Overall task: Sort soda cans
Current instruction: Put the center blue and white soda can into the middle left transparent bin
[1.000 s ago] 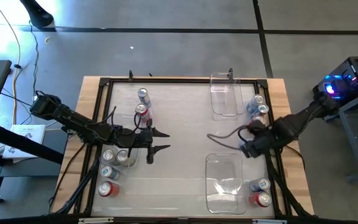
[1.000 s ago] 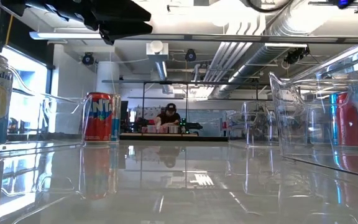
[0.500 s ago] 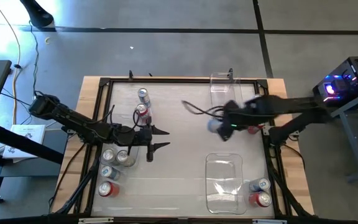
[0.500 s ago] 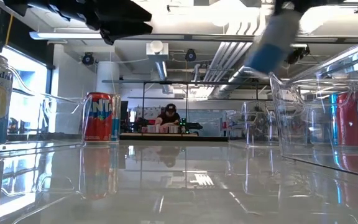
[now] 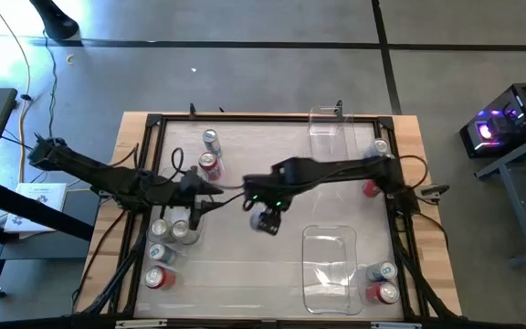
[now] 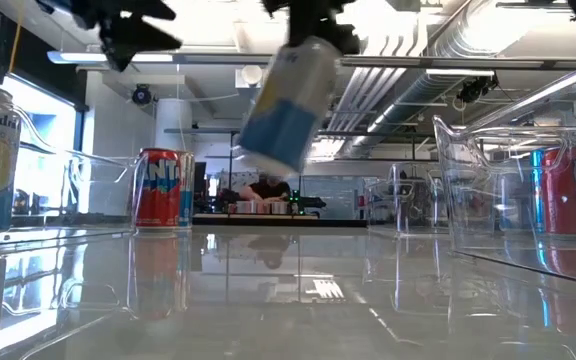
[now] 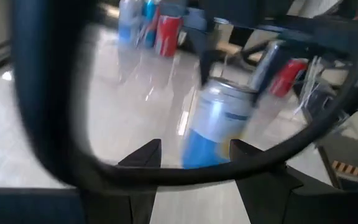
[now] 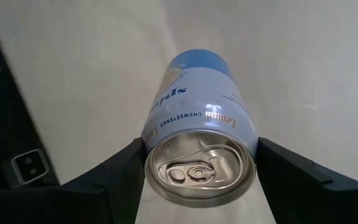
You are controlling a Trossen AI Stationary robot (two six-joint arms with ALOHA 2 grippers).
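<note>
A blue and silver soda can (image 5: pixel 265 219) hangs over the middle of the table, and my right gripper (image 8: pixel 199 163) is shut on it. In the low view this can (image 6: pixel 290 105) is tilted, well above the tabletop. My left gripper (image 5: pixel 208 199) is left of it and open, with nothing between its fingers; in its wrist view (image 7: pixel 194 155) the held can shows beyond them. Other soda cans stand on their bases: a silver one (image 5: pixel 210 139) and a red one (image 5: pixel 209 164) at the far left, several (image 5: pixel 160 253) at the near left, and more along the right edge (image 5: pixel 381 148). My right gripper pinches the blue can between its two fingers (image 8: pixel 117 174), on opposite sides of the body just below the top rim (image 8: pixel 157 146). The fingers come from above, slanting down. The can is lifted clear and tilted, its silver top toward the gripper and its bottom lower.
Clear plastic bins stand on the table, at the far right (image 5: pixel 330 137), at the near right (image 5: pixel 329 265) and on the left side. Two red cans (image 5: pixel 371 189) and two other cans (image 5: pixel 383 283) stand by the right edge. A black frame (image 5: pixel 245 119) borders the tabletop.
My right gripper has swung from the table's right edge to its middle with the blue can, rolling its wrist; the can stays lifted and now hangs tilted. My left gripper has drawn back toward the left edge, risen a little and rolled.
</note>
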